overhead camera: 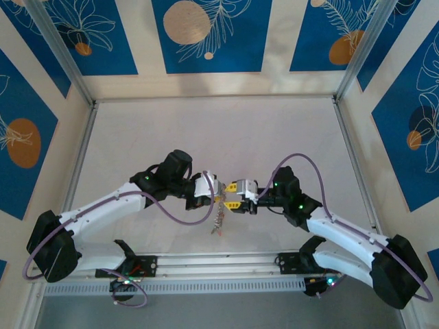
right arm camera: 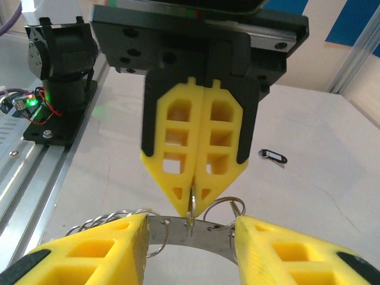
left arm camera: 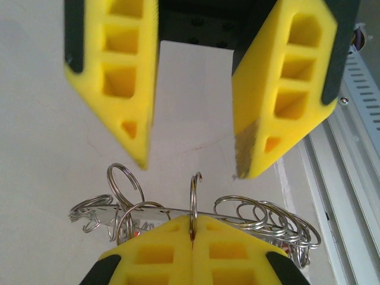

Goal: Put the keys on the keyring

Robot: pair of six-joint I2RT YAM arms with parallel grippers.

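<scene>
The keyring (left arm camera: 172, 209) is a grey metal band fringed with many small silver split rings. It hangs between the two arms in the top view (overhead camera: 219, 218). My left gripper (left arm camera: 193, 218) is shut on one upright split ring of the keyring. In the right wrist view that left gripper (right arm camera: 193, 202) points down, pinching the ring just above the band (right arm camera: 208, 234). My right gripper (right arm camera: 190, 221) is open, one finger on each side of the upright ring. Tiny red specks, probably the keys (left arm camera: 136, 233), show under the rings.
A small black key tag (right arm camera: 273, 157) lies on the white table behind the left gripper. The aluminium rail (left arm camera: 350, 148) and the arm bases run along the near edge. The right gripper's fingers (left arm camera: 136, 119) hang just beyond the ring.
</scene>
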